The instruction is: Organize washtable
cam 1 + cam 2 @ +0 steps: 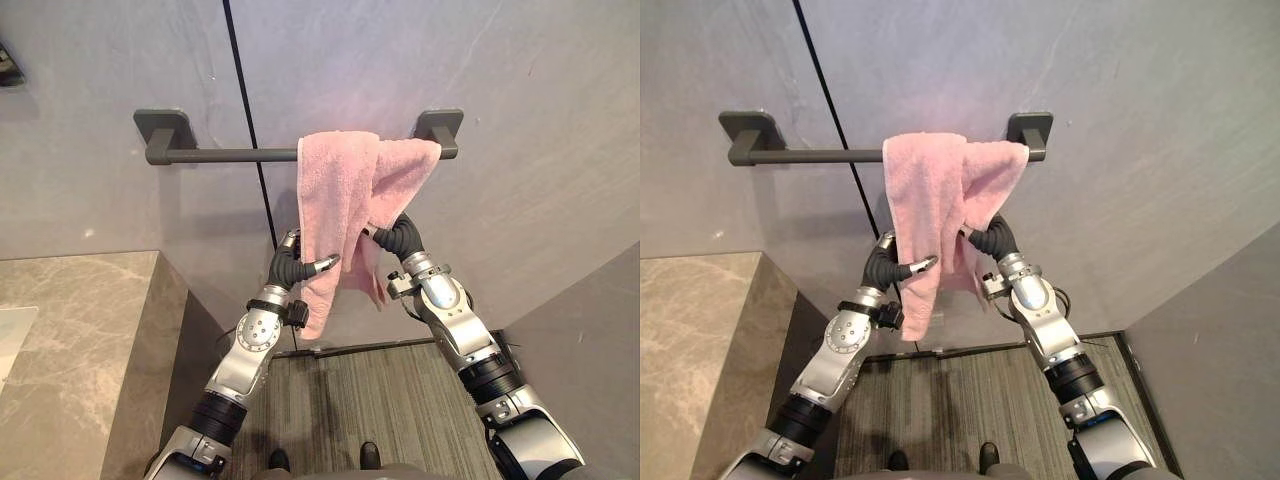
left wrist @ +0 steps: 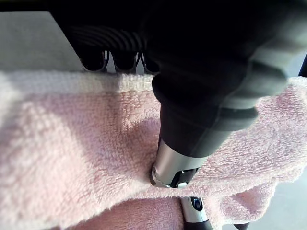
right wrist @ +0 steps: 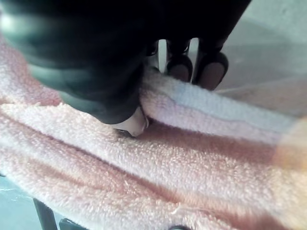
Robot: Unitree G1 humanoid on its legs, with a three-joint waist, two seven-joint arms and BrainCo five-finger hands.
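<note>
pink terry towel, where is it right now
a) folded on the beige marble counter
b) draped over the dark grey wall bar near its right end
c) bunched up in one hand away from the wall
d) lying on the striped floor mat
B: the pink terry towel hangs over the dark grey wall-mounted bar near its right bracket, with the left hand and right hand each pinching its hanging part.

Head views: we lose the right hand (image 1: 399,238) fingers behind the pink towel (image 1: 335,195) | left hand (image 1: 290,268) fingers likewise, thumb excepted | towel rail (image 1: 225,155) above both hands partly covered.
</note>
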